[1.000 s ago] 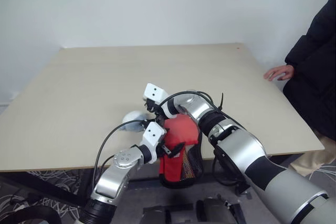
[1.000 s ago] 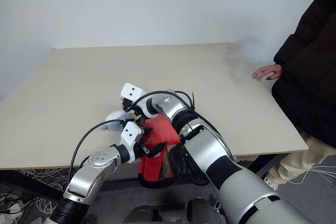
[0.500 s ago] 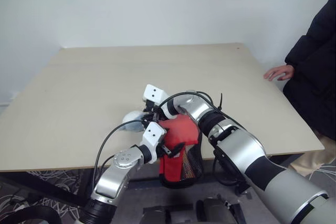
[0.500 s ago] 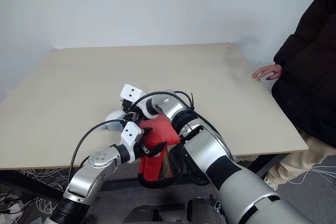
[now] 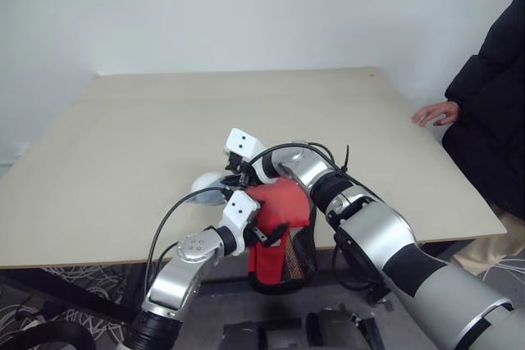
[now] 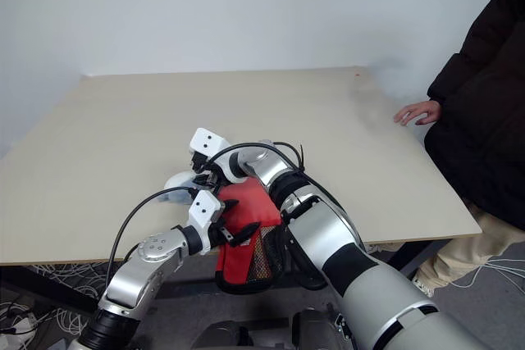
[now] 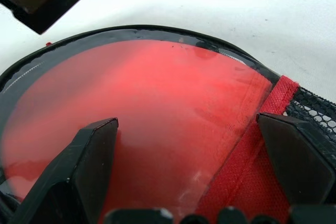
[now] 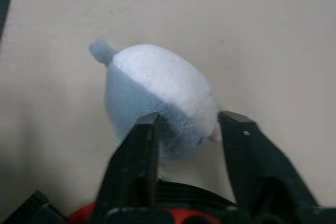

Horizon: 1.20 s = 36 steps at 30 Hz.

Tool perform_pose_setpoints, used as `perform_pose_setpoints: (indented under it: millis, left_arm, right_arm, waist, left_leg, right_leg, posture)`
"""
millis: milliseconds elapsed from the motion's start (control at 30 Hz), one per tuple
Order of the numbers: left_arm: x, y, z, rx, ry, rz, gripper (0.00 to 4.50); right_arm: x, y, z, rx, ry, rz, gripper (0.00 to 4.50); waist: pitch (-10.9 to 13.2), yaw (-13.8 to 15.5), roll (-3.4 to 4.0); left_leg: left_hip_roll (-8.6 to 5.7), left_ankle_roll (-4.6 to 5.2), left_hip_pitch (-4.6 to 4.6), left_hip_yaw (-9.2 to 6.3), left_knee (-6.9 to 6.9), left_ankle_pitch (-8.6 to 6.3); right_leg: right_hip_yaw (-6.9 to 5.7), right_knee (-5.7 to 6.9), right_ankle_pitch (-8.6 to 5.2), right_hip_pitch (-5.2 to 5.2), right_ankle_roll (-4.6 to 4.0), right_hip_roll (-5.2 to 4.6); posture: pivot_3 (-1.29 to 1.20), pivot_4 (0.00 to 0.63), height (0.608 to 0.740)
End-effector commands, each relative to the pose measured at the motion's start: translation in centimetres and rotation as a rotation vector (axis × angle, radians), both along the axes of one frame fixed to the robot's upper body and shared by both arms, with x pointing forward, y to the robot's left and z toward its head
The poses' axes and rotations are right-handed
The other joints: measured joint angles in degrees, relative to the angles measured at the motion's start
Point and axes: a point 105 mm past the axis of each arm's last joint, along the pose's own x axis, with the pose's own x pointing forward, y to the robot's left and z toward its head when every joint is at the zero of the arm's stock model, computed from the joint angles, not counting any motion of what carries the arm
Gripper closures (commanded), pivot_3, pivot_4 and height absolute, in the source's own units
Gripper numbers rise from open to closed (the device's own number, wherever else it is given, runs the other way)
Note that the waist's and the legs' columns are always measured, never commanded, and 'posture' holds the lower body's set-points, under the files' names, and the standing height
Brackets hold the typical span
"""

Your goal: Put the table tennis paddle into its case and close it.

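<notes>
I see a plain white wall behind a light beige table (image 5: 164, 137), and at the right edge a person in a dark coat rests a hand (image 5: 435, 112) on the table's corner.

Near the front edge of the table is the case (image 5: 283, 239), with its round end lying on the tabletop and its lower part hanging over the edge toward me. Through the clear plastic front I see a large red round face, which looks like the table tennis paddle (image 7: 142, 119) inside the case, though I cannot see its handle. The red fabric panel and the black mesh are on the lower part.

My left gripper (image 5: 261, 231) is over the front of the case. In the left wrist view its two black fingers (image 7: 89, 166) stand wide apart, the left one over the clear window and the right one over the red fabric edge and black mesh, and I cannot tell if they press on the case.

My right gripper (image 8: 186, 145) reaches across from the right, just beyond the round end of the case. Its fingers are partly open and stand in front of a small grey-blue and white plush object (image 8: 157, 98) that lies on the table. Part of the plush shows between the fingertips; whether they touch it I cannot tell.
</notes>
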Motion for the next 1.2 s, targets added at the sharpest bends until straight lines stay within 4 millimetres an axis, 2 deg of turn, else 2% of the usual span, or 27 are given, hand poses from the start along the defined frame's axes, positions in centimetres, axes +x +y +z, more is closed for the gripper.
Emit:
perform_pose_setpoints:
  millis: [33, 167, 267, 400, 567, 700, 800, 867, 1000, 1100, 1200]
  left_arm:
    - [0.3, 0.4, 0.3, 0.012, -0.009, 0.003, 0.0]
    - [0.5, 0.4, 0.5, 0.014, -0.014, -0.001, 0.0]
    - [0.6, 0.4, 0.8, 0.013, -0.021, -0.003, 0.0]
    - [0.2, 0.6, 2.3, -0.011, -0.04, -0.021, 0.0]
    - [-1.9, 1.1, 4.8, -0.022, -0.043, -0.098, 0.0]
    - [-3.8, 2.1, 6.7, 0.008, -0.048, -0.142, 0.0]
    - [-4.3, 3.4, 8.6, 0.015, -0.057, -0.137, 0.0]
    - [-4.1, 4.6, 9.4, 0.025, -0.061, -0.108, 0.0]
    - [-2.5, 8.3, 10.4, 0.02, -0.075, 0.034, 0.0]
    - [-1.6, 9.7, 10.4, 0.003, -0.081, 0.11, 0.0]
    - [-0.4, 10.9, 9.6, 0.01, -0.088, 0.19, 0.0]
  right_arm:
    - [-0.4, 1.8, 2.6, 0.069, -0.034, 0.04, 1.67]
    - [0.9, -0.3, 2.9, 0.085, -0.036, -0.004, 0.56]
    - [2.3, -2.2, 3.3, 0.114, -0.037, -0.079, 0.05]
    - [4.1, -5.2, 3.3, 0.144, -0.034, -0.19, 0.05]
    - [5.7, -8.8, 3.2, 0.17, -0.016, -0.309, 0.05]
    - [5.8, -10.2, 3.0, 0.187, 0.012, -0.325, 0.05]
    - [5.4, -11.0, 2.5, 0.189, 0.035, -0.311, 0.05]
    - [5.0, -11.2, 2.0, 0.192, 0.057, -0.294, 0.05]
    - [3.7, -11.4, 0.6, 0.192, 0.112, -0.273, 0.05]
    - [2.8, -11.1, 0.2, 0.201, 0.14, -0.255, 0.05]
    - [1.5, -10.5, -0.9, 0.182, 0.151, -0.231, 0.05]
  waist:
    - [0.0, 0.0, 0.0]
    - [0.0, 0.0, 0.0]
    - [0.0, 0.11, -0.01]
    - [-0.01, 0.01, -0.01]
    - [0.0, -0.11, -0.01]
    - [0.0, -0.48, 0.0]
    - [0.0, -0.46, 0.0]
    - [0.0, -0.41, 0.0]
    - [0.0, -0.35, 0.0]
    - [0.01, -0.36, 0.0]
    - [0.0, -0.36, 0.0]
  left_leg:
    - [0.0, 0.0, 0.0, 0.0, 0.0, 0.0]
    - [-0.01, 0.0, -0.01, 0.0, 0.0, 0.0]
    - [-0.01, 0.0, -0.02, -0.01, 0.02, 0.0]
    - [-0.03, 0.01, -0.04, -0.01, 0.07, 0.0]
    - [-0.02, 0.01, -0.05, -0.01, 0.04, 0.0]
    - [-0.02, 0.01, -0.04, 0.09, 0.03, 0.0]
    - [0.0, 0.02, -0.01, 0.07, 0.03, 0.01]
    - [0.0, 0.02, 0.04, 0.04, 0.05, 0.02]
    - [-0.01, 0.02, 0.06, 0.0, 0.06, 0.04]
    - [-0.02, 0.0, 0.04, 0.02, 0.06, 0.04]
    - [-0.03, -0.03, 0.04, 0.04, 0.05, 0.04]
  right_leg:
    - [0.0, 0.0, 0.0, 0.0, 0.0, 0.0]
    - [0.0, 0.0, 0.0, 0.0, 0.0, 0.0]
    - [0.0, -0.01, 0.0, 0.0, 0.0, 0.0]
    - [0.02, -0.01, 0.01, 0.01, 0.0, -0.01]
    - [0.04, -0.02, 0.01, -0.02, -0.01, 0.06]
    - [0.16, 0.0, 0.01, -0.08, -0.01, 0.11]
    - [0.17, 0.0, 0.01, -0.07, -0.02, 0.12]
    - [0.15, 0.01, 0.0, 0.0, -0.02, 0.13]
    - [0.11, 0.0, 0.0, 0.04, -0.02, 0.13]
    - [0.11, -0.01, 0.0, 0.04, -0.02, 0.13]
    - [0.11, -0.02, 0.01, 0.02, -0.01, 0.13]
  posture:
    - [0.0, 0.0, 0.74]
    - [0.0, 0.0, 0.74]
    - [0.0, 0.0, 0.74]
    - [0.0, 0.0, 0.74]
    - [0.0, 0.0, 0.74]
    - [0.0, 0.0, 0.74]
    - [0.0, 0.0, 0.74]
    - [0.0, 0.0, 0.74]
    - [0.0, 0.0, 0.74]
    - [0.0, 0.0, 0.74]
    - [0.0, 0.0, 0.74]
